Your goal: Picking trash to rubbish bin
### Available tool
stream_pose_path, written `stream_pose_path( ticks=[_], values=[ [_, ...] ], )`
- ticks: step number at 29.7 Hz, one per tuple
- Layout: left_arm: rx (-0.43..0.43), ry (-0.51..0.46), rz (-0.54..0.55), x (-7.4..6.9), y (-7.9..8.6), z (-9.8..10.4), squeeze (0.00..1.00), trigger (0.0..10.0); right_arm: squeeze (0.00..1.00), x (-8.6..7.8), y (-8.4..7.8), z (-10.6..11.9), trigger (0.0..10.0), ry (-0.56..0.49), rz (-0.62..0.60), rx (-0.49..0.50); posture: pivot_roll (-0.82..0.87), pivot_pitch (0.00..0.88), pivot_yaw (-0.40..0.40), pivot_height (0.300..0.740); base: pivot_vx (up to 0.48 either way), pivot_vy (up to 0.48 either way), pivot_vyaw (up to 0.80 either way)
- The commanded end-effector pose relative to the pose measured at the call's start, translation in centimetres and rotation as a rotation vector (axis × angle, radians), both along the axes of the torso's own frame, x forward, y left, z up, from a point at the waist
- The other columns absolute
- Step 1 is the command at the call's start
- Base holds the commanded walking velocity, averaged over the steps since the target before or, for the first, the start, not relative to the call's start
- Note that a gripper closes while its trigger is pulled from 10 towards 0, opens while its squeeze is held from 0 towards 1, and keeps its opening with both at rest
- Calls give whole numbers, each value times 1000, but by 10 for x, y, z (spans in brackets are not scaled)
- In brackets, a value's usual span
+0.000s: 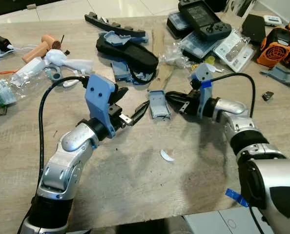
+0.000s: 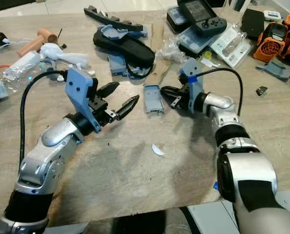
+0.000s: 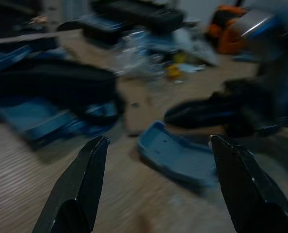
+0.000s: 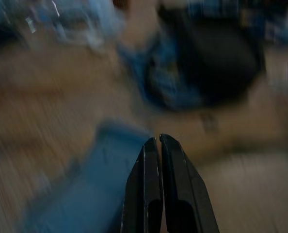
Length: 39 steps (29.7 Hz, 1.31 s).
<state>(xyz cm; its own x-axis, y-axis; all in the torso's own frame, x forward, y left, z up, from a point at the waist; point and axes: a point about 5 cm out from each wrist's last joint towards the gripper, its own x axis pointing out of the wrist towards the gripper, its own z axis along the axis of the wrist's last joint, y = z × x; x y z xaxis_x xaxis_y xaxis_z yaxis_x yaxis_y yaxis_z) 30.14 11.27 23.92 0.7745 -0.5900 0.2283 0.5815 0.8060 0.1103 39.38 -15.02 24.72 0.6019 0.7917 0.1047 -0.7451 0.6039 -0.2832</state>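
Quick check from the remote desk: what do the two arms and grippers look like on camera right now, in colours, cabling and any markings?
Both arms are silver with black joints. The left gripper has two long black tapered fingers under a blue plastic wrist mount, with a black cable looping back. The right gripper has the same black fingers and blue mount, a black cable, and blue tape at the wrist.
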Motion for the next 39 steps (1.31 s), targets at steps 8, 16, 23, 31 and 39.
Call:
stream_pose_path(
  ticks=[8, 16, 23, 31, 39],
  values=[
    [22, 30, 120, 1, 20, -12, 0, 10000, 0, -17, 17, -11, 10000, -101, -69, 112, 65, 285, 43, 740, 0, 0, 0],
    [39, 41, 177, 4, 24, -18, 0, 10000, 1000, -18, 18, -33, 10000, -86, -217, 224, 57, 257, 48, 740, 0, 0, 0],
    [33, 35, 182, 5, 23, -17, 0, 10000, 1000, -19, 16, -44, 10000, -50, -282, 211, 61, 249, 41, 740, 0, 0, 0],
    [20, 22, 172, 3, 22, -15, 0, 10000, 580, -22, 23, -34, 10000, -70, -232, 196, 61, 246, 37, 740, 0, 0, 0],
    [17, 21, 162, 3, 20, -16, 0, 10000, 0, -30, 28, -32, 10000, -54, -166, 211, 61, 236, 43, 740, 0, 0, 0]
  ],
)
